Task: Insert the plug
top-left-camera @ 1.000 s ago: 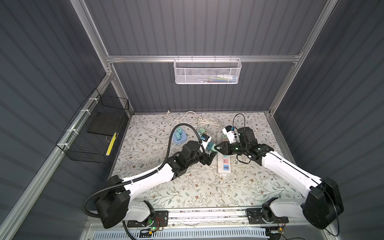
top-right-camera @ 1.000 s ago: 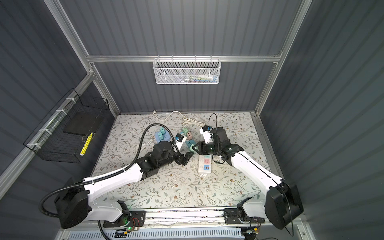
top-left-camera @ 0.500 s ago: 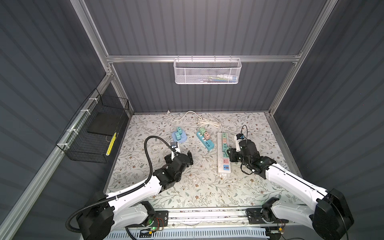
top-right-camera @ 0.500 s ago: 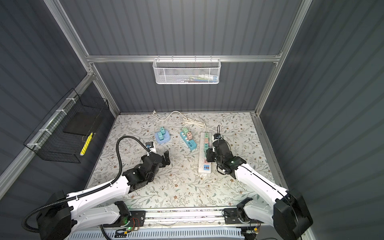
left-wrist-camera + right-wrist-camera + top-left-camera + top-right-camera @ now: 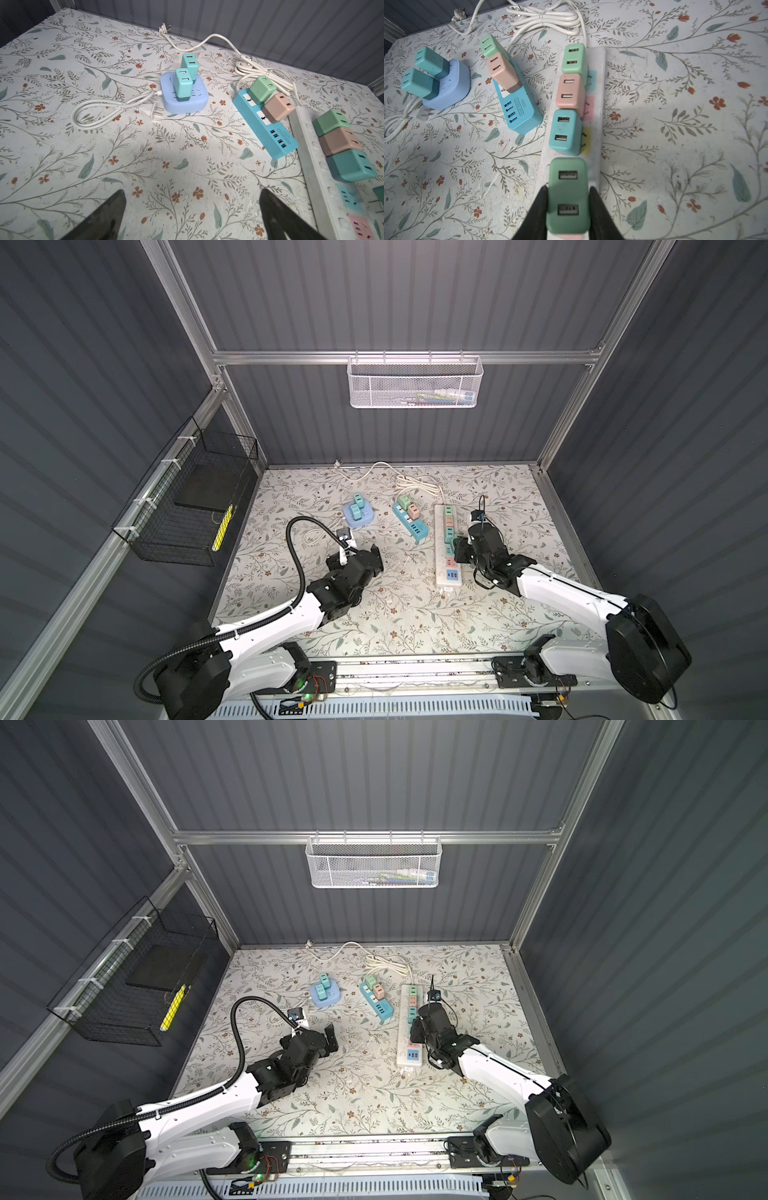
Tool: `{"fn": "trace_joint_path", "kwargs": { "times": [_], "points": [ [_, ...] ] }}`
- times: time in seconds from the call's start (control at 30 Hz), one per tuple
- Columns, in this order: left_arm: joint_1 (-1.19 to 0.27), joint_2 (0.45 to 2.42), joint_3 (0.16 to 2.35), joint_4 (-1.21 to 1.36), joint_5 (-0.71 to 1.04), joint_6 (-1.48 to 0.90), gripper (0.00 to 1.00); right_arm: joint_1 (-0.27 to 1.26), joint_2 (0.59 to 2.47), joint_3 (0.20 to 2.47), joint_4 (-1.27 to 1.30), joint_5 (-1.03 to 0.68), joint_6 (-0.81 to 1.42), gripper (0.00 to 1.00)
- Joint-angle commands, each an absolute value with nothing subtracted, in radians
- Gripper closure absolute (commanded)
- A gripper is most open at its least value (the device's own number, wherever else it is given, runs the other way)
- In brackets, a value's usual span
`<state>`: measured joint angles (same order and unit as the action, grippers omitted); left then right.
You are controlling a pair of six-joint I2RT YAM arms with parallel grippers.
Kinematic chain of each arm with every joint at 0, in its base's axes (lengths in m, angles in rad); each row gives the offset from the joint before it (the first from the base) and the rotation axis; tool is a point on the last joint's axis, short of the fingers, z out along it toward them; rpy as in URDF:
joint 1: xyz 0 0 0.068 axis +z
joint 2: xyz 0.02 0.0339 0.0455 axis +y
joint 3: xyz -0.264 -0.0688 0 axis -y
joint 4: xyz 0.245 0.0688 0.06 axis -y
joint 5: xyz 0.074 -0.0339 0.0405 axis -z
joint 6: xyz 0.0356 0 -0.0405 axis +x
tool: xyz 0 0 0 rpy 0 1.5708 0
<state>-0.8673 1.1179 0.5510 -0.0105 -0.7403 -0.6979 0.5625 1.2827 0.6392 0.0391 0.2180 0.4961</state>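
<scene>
Clamping green plug (image 5: 568,194), right pincer (image 5: 569,188) low

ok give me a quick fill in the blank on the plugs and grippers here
1. The right gripper is shut on a dark ____ adapter.
2. Besides that one, the white power strip carries ____ adapters.
3. The left gripper is ____ and holds nothing.
4. The blue strip carries a green adapter and a ____ one.

Missing words: green; three; open; pink
</scene>
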Motion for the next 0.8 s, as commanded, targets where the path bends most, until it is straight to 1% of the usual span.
{"fn": "trace_joint_path", "kwargs": {
  "times": [0.0, 0.37, 0.57, 0.63, 0.77],
  "points": [
    [-0.855, 1.079, 0.521, -0.008, -0.741, -0.721, 0.0, 0.579, 1.303, 0.634, 0.077, 0.264, 0.52, 0.79],
    [-0.838, 1.013, 0.509, -0.043, -0.731, -0.753, 0.0, 0.634, 1.374, 0.649, 0.085, 0.373, 0.585, 0.79],
    [-0.82, 0.94, 0.513, -0.085, -0.761, -0.743, 0.0, 0.638, 1.385, 0.655, 0.077, 0.39, 0.593, 0.78],
    [-0.807, 0.914, 0.531, -0.098, -0.75, -0.717, 0.0, 0.64, 1.385, 0.654, 0.073, 0.391, 0.597, 0.79],
    [-0.774, 0.894, 0.651, -0.198, -0.723, -0.658, 0.0, 0.641, 1.372, 0.663, 0.057, 0.394, 0.599, 0.79]
  ]
}}
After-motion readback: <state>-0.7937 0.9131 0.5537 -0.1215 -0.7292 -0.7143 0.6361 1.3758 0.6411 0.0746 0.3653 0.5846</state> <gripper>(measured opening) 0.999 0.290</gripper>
